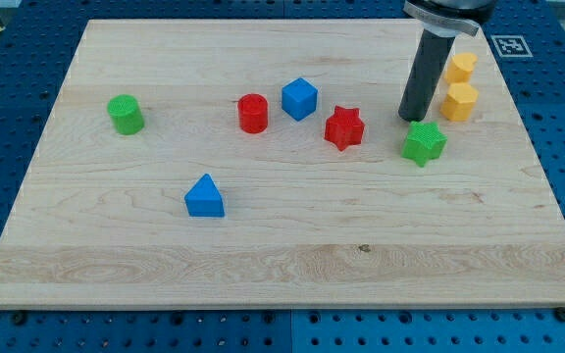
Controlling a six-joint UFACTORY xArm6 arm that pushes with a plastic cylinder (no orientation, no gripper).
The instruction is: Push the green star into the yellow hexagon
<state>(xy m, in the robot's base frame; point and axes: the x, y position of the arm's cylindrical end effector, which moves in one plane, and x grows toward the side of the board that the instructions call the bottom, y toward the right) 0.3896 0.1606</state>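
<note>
The arm shows only its lowest part: a straight, smooth, dark grey to black rod with a faint sheen down its left side. Above it sits a wider round collar, black with a lighter grey band, cut off by the far edge. My tip [411,119] is flat and plain.

- Green star [424,143]: a small, ridged green block of star outline; lies flat on the wooden board, right of centre in the frame; below and to the left of the lower yellow block, close to it but apart.
- Yellow hexagon [459,101]: a yellow-orange block with flat sides; stands upright near the board's upper right; a second, similar yellow block [461,68] sits just above it.
</note>
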